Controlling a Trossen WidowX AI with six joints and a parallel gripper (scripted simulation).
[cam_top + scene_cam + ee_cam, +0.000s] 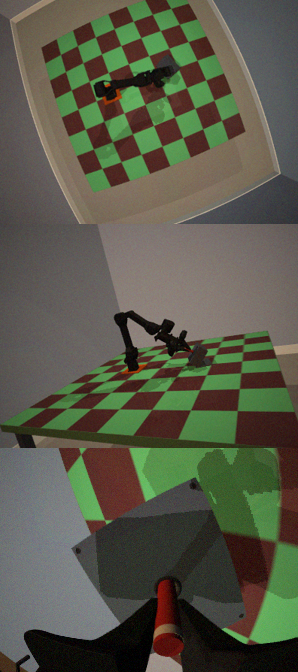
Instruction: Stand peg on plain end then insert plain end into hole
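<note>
The red peg point(167, 605) point(189, 350) is held between the fingertips of my gripper point(167, 604) point(187, 349), which is shut on it. Its white band point(168, 630) and red end cap face the wrist camera. Its plain end points away, at the sloped panel point(135, 560) point(197, 355) point(168, 62). In the wrist view that end lies within the dark rim of the hole point(177, 586), at the hole's mouth. How far inside it is cannot be told. The fingertips are close to the panel's face and hide its lower part.
The panel stands on the green and dark red checkered table point(214, 398) point(147, 139). The arm's base stands on an orange-edged plate point(113, 101) point(141, 368). Shadows of the arm fall across the panel and the table. Small dark screws mark the panel's corners.
</note>
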